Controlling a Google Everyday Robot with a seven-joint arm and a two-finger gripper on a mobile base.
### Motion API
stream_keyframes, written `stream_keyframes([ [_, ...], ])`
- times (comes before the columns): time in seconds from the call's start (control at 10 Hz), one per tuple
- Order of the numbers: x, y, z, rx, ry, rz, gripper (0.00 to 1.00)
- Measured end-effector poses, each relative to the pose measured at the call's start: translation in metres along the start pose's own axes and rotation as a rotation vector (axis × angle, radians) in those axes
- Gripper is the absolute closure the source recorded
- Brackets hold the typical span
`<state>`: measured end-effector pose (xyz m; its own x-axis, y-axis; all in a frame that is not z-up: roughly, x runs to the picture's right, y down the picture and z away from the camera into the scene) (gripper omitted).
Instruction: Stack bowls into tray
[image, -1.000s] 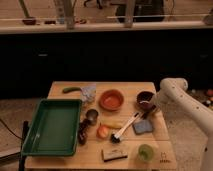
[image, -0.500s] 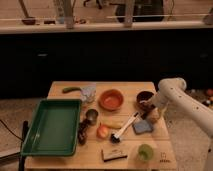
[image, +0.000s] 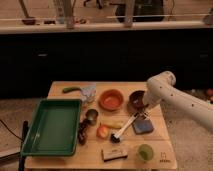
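The orange bowl (image: 111, 99) sits on the wooden table, right of centre at the back. The dark maroon bowl (image: 136, 98) is held up just right of it. The green tray (image: 54, 125) lies at the table's left and holds nothing. My white arm reaches in from the right, and the gripper (image: 144, 108) hangs at the maroon bowl's right rim, partly hidden by the arm.
A small metal cup (image: 92, 116) stands beside the tray. A pale-green cup (image: 145, 152) is at the front right. A blue sponge (image: 142, 126), a white-handled brush (image: 125, 128), an orange fruit (image: 103, 131) and a green item (image: 72, 90) also lie on the table.
The arm has shifted slightly left with the maroon bowl. The orange bowl and the tray have not moved.
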<state>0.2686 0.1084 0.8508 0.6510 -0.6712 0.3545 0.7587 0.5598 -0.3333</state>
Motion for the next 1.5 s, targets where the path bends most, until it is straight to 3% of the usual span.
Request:
stream_keyframes([
  [0.2,0.002,0.001,-0.002,0.006,0.008,-0.005,1.0],
  [0.8,0.025,0.021,-0.003,0.041,0.012,0.044,1.0],
  [1.2,0.033,0.019,-0.022,0.131,-0.002,0.018,1.0],
  [1.3,0.034,0.015,-0.032,0.164,-0.007,-0.011,1.0],
  [1.5,0.032,0.004,-0.039,0.194,-0.014,-0.057,1.0],
])
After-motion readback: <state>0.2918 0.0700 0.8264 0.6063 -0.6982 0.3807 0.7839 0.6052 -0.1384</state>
